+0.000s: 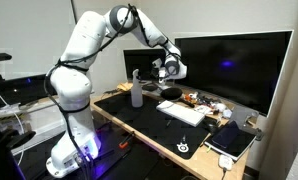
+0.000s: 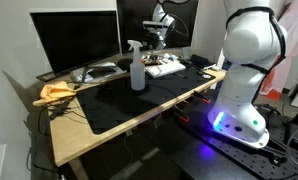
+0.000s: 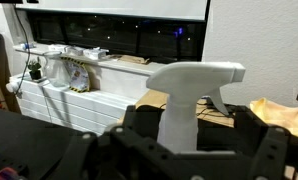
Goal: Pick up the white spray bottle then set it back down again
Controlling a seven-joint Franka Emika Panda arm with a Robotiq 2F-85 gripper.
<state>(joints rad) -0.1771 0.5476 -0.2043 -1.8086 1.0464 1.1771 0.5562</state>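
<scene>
The white spray bottle stands upright on the black desk mat in both exterior views. It is translucent white with a pale trigger head. My gripper hovers above the desk a short way from the bottle, at about the height of its head, and also shows in an exterior view. In the wrist view the bottle stands in front of my gripper, framed between the two dark fingers. The fingers are spread wide and touch nothing. The bottle's base is hidden by the gripper body.
A large dark monitor stands at the back of the desk. A white keyboard and a mouse lie on the mat, and a tablet beside it. A yellow cloth lies near the desk end. Small clutter sits behind the bottle.
</scene>
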